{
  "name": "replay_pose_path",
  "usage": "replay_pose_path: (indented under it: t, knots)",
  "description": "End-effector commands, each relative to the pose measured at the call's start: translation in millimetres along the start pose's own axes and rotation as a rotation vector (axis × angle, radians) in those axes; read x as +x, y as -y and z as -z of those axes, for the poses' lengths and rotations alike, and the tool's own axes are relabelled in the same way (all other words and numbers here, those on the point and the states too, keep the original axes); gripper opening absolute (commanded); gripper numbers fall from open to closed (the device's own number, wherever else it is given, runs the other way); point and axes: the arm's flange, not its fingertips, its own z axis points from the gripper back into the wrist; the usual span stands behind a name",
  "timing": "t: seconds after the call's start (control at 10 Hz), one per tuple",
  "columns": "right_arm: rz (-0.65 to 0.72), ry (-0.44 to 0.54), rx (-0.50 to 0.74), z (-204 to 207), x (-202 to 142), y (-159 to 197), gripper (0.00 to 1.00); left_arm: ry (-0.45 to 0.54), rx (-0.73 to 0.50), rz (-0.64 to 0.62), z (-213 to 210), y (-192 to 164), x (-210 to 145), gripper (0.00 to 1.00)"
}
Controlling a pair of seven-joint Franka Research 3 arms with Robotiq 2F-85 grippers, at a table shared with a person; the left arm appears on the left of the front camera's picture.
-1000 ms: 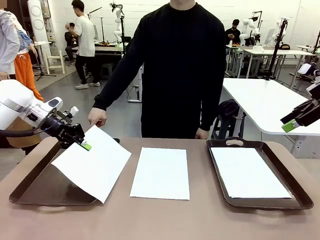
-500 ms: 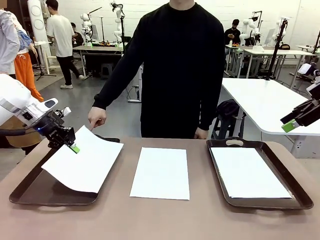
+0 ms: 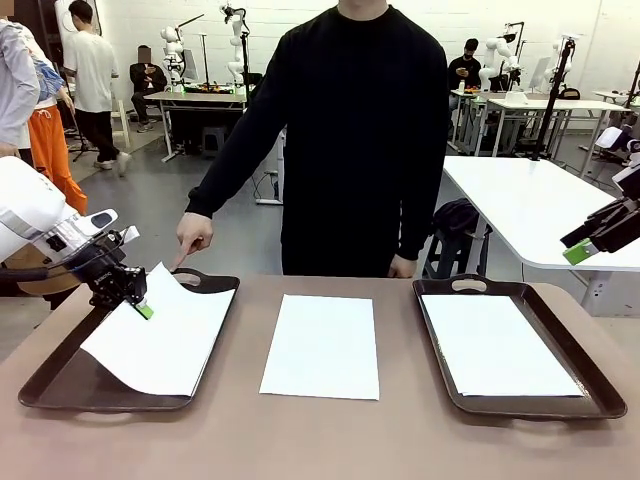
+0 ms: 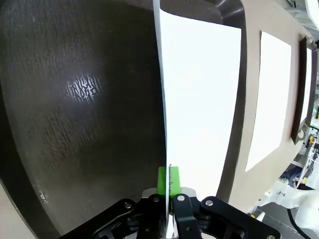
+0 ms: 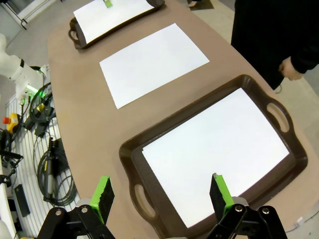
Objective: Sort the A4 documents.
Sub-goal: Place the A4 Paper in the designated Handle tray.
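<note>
First A4 sheet (image 3: pixel 150 335): lower left of frame, in left tray (image 3: pixel 60 388), left edge clamped between left fingers (image 3: pixel 144 309).
Second A4 sheet (image 3: pixel 322 345): centre, flat on counter (image 3: pixel 400 440).
Third A4 sheet (image 3: pixel 498 343): lower right, in right tray (image 3: pixel 592 372).
Right fingers (image 3: pixel 577 252): apart, right edge.

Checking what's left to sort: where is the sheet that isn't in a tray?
In the front view, the loose sheet lies flat on the middle of the table, between the left tray and the right tray.
</note>
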Motion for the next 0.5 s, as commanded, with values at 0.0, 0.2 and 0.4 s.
replay_pose_path:
  t: [0.0,0.2,0.4]
  knots:
    - [0.0,-0.002,-0.01,0.5,0.3,0.5,1.0,0.003,0.059,-0.031,-2.6,3.6,-6.6,0.01]
    - [0.0,-0.002,-0.01,0.5,0.3,0.5,1.0,0.014,0.111,-0.043,-7.5,0.1,-7.0,0.21]
    - [0.0,-0.002,-0.01,0.5,0.3,0.5,1.0,0.013,0.151,-0.026,-10.6,-0.5,-4.9,0.41]
